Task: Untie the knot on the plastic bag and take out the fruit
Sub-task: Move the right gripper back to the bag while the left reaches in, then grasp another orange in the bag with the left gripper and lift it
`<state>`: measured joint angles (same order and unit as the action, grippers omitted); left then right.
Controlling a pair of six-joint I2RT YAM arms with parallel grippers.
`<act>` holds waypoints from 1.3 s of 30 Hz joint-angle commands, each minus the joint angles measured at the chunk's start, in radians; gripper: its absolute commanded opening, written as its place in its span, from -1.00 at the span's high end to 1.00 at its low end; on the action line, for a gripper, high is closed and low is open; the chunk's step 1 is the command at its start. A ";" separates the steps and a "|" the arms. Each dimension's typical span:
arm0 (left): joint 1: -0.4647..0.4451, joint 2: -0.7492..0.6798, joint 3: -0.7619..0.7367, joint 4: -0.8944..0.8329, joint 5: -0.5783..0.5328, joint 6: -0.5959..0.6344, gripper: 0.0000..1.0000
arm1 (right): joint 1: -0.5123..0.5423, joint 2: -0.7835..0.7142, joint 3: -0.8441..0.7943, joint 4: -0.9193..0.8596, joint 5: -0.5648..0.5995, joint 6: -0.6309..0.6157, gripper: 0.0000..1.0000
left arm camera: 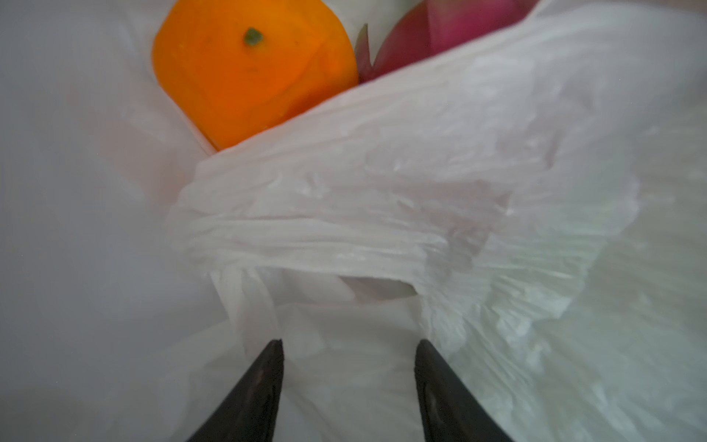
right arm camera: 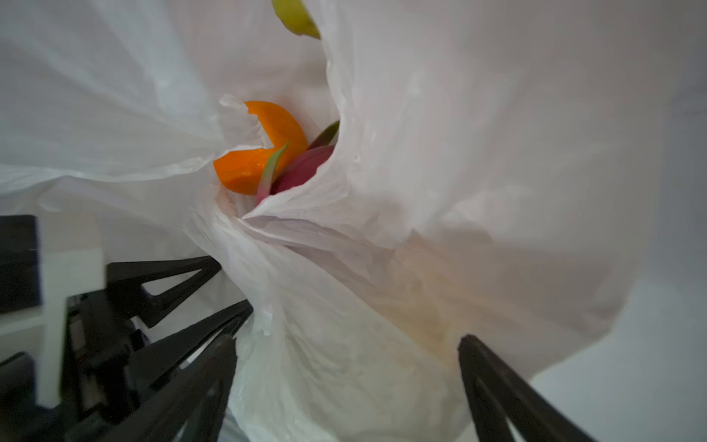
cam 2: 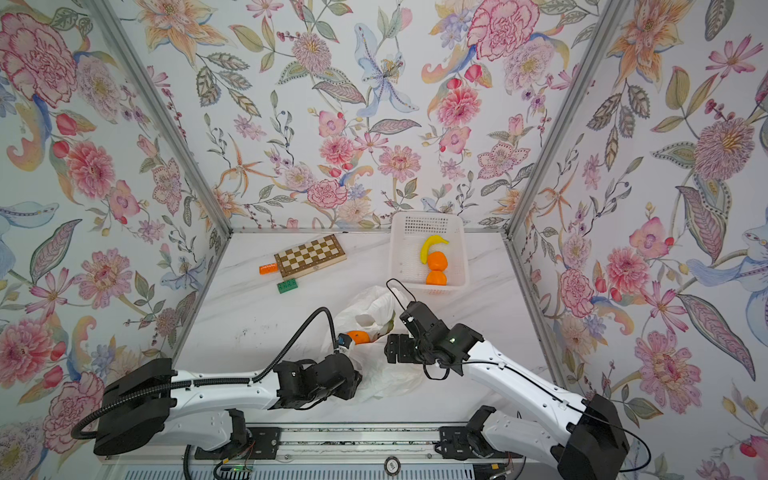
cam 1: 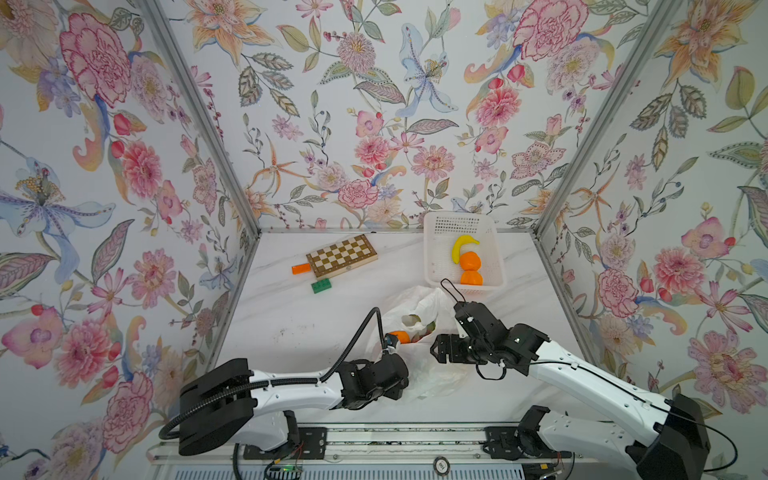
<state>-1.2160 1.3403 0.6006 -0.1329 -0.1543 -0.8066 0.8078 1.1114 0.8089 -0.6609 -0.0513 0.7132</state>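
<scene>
The left fingers (left arm camera: pixel 264 382) stand spread over crumpled white plastic. A thin strip of the plastic bag (cam 1: pixel 419 303) lies just beside one tip, and nothing is pinched between them. The right fingers (right arm camera: pixel 472 356) are spread wide, with a bulging fold of the bag between them. Whether they press on it cannot be told.

The bag lies slumped on the counter (cam 1: pixel 291 324) between the two arms, its mouth gaping. Inside it, an orange (left arm camera: pixel 248 69) rests against a dragon fruit (left arm camera: pixel 421 38). A green fruit (right arm camera: pixel 298 17) peeks out further in.

Just beyond the bag stands a white basket (cam 1: pixel 461 224), close to the back wall in both top views. It holds a banana (cam 1: pixel 463 245) and two oranges (cam 1: pixel 470 261), one touching the other.

Further left on the counter, well apart from the bag, a chessboard (cam 1: pixel 341 255) lies flat. An orange block (cam 1: pixel 301 269) sits at its corner and a green block (cam 1: pixel 321 285) lies just in front.
</scene>
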 commanded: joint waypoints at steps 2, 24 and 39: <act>-0.005 -0.102 -0.009 0.033 -0.080 -0.001 -0.22 | 0.040 0.030 -0.056 0.007 0.075 0.020 -0.78; 0.240 -0.019 0.177 0.013 0.015 0.080 0.01 | 0.071 0.026 -0.113 -0.010 0.103 0.029 -0.59; 0.293 0.279 0.324 -0.034 0.004 0.105 -0.66 | 0.080 0.023 -0.088 -0.013 0.105 0.031 -0.64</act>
<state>-0.9310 1.5768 0.8932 -0.1265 -0.1360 -0.7231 0.8810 1.1461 0.7010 -0.6434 0.0387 0.7315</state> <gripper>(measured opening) 0.817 0.819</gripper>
